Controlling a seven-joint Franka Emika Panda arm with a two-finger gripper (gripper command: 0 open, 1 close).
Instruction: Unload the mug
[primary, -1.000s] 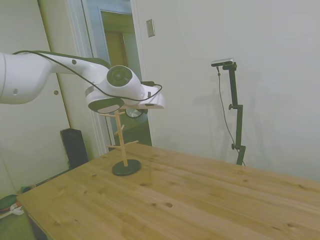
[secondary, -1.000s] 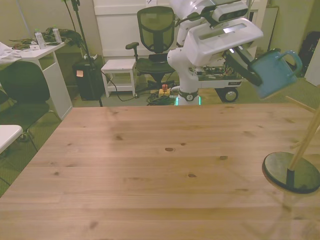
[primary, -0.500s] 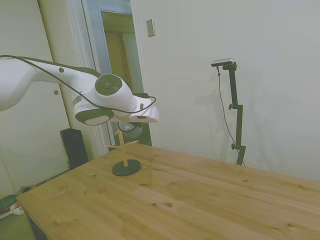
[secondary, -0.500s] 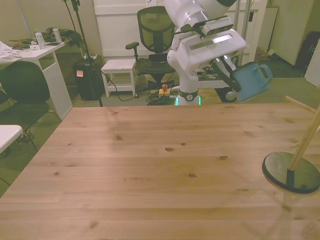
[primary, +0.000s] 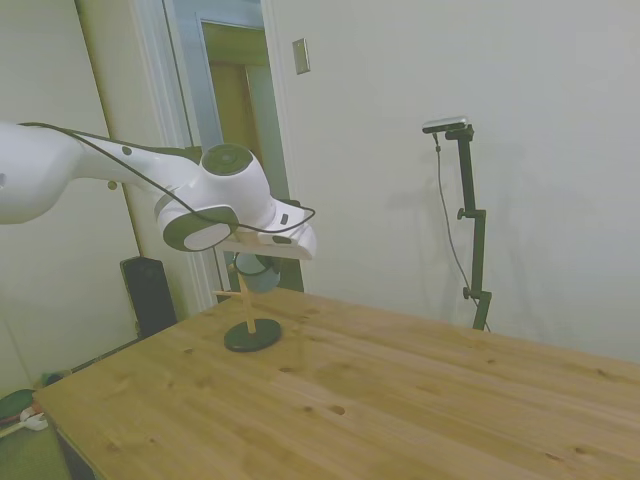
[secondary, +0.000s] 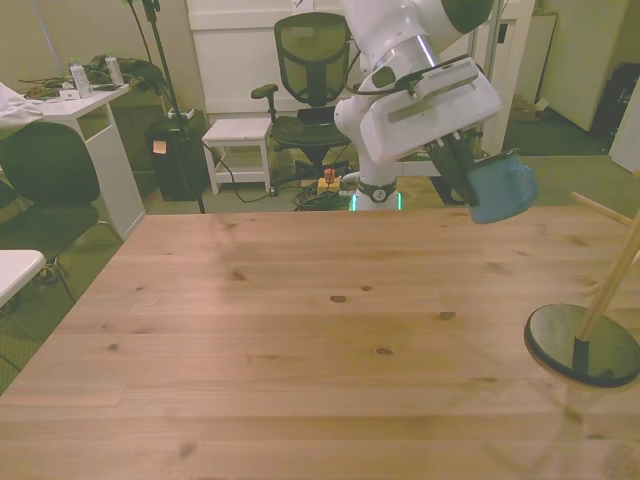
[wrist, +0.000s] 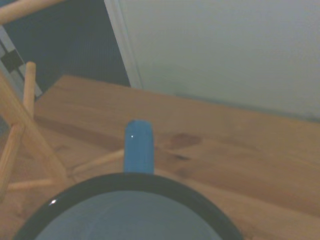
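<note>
While my tool (secondary: 470, 188) pinches the mug (secondary: 500, 186) by its rim above the bench (secondary: 300, 330), risks: slipping free; clipping the wooden rack (secondary: 590, 335).

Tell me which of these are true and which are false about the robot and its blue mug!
1. The gripper is holding the mug up in the air. True.
2. The mug hangs on a peg of the wooden mug tree. False: it is off the tree, clear of the pegs, held in the gripper.
3. The mug tree stands on a dark round base on the table. True.
4. The mug sits on the table. False: it is above the table's far edge, not touching the wood.
5. In the wrist view, the mug's handle shows past its dark rim. True.
</note>
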